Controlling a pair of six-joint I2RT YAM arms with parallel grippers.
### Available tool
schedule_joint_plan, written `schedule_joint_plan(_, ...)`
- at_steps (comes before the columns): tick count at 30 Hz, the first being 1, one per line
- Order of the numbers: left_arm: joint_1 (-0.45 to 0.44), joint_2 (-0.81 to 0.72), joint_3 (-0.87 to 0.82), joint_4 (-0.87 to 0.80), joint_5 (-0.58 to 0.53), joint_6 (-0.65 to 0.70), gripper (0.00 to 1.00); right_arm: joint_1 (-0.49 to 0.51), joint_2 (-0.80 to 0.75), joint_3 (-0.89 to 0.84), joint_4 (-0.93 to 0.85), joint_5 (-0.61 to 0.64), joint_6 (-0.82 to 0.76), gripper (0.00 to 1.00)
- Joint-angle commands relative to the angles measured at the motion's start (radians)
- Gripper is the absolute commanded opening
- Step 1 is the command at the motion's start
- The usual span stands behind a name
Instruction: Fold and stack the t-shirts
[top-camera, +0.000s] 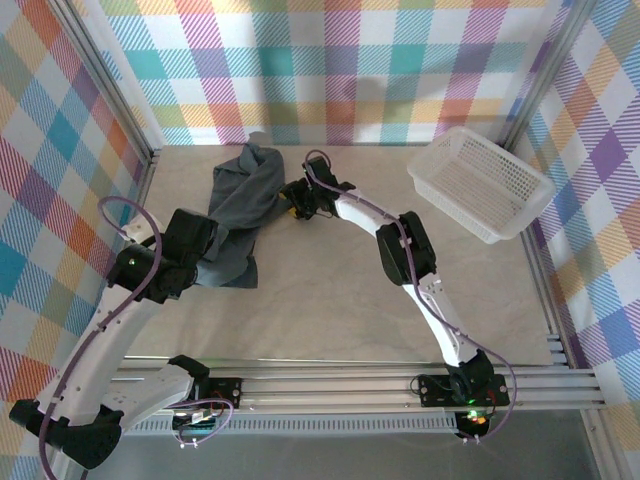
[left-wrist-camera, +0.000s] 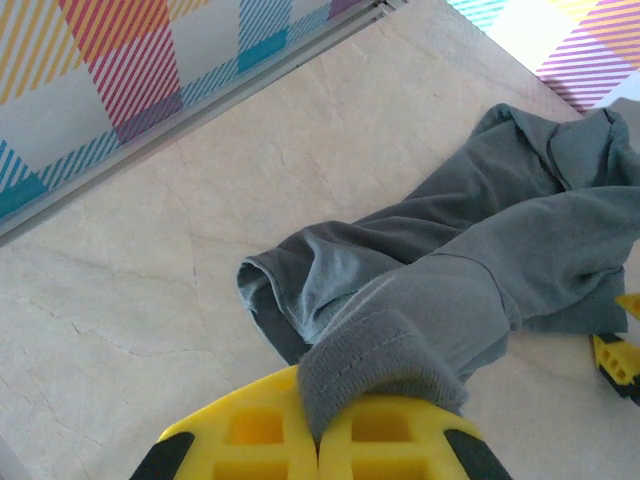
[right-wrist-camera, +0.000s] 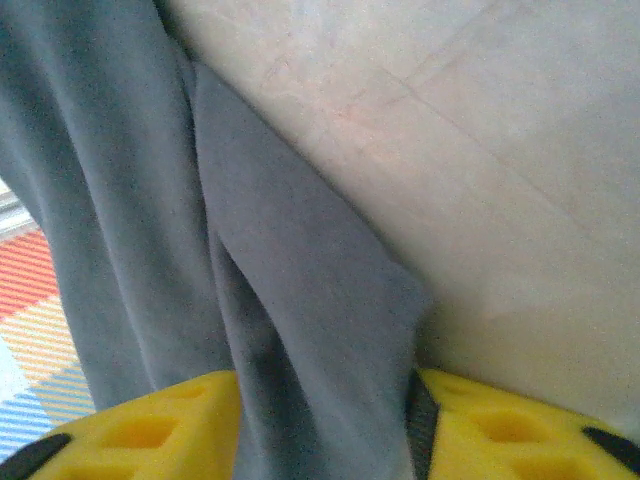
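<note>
While the left arm (top-camera: 120, 320) leans in towards the near left end of the t-shirt (top-camera: 245, 195), its tool (left-wrist-camera: 318, 435) is pressed together on the hem. The right arm (top-camera: 410, 260) reaches, elbow bent, to the t-shirt's right edge. The right tool (right-wrist-camera: 325, 425) straddles a fold; it is not pinching yet. The t-shirt lies crumpled on the tabletop (top-camera: 330, 310).
</note>
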Motion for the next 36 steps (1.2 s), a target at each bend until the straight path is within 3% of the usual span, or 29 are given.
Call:
schedule_joint_plan(1, 0.006, -0.023, 0.034, -0.007, -0.017, 0.026, 0.0, 0.002, 0.094, 0.111, -0.087, 0.017, -0.022, 0.28)
schedule_joint_plan(2, 0.006, -0.025, 0.035, -0.006, -0.017, 0.033, 0.0, -0.003, 0.101, 0.135, -0.097, 0.025, -0.032, 0.18)
schedule_joint_plan(5, 0.006, -0.025, 0.039, 0.013, -0.025, 0.066, 0.0, -0.03, 0.051, 0.148, -0.14, 0.086, -0.109, 0.0)
schedule_joint_plan(9, 0.029, 0.032, 0.066, 0.13, 0.013, 0.162, 0.0, -0.088, -0.077, 0.139, -0.169, 0.139, -0.262, 0.0)
schedule_joint_plan(15, 0.214, 0.233, 0.191, 0.346, 0.194, 0.203, 0.0, -0.189, -0.141, 0.326, -0.254, 0.07, -0.452, 0.0)
schedule_joint_plan(19, 0.31, 0.423, 0.403, 0.438, 0.284, 0.212, 0.0, -0.247, -0.143, 0.483, -0.298, 0.012, -0.519, 0.0)
schedule_joint_plan(23, 0.352, 0.571, 0.666, 0.507, 0.343, 0.276, 0.0, -0.301, -0.215, 0.494, -0.257, -0.035, -0.562, 0.0)
schedule_joint_plan(27, 0.358, 0.623, 0.832, 0.536, 0.388, 0.326, 0.0, -0.325, -0.313, 0.474, -0.312, -0.035, -0.63, 0.0)
schedule_joint_plan(31, 0.333, 0.546, 0.751, 0.482, 0.427, 0.27, 0.0, -0.303, -0.496, 0.245, -0.423, -0.001, -0.695, 0.0)
schedule_joint_plan(36, 0.216, 0.293, 0.321, 0.346, 0.399, 0.125, 0.0, -0.226, -0.902, -0.553, -0.259, 0.034, -0.669, 0.0)
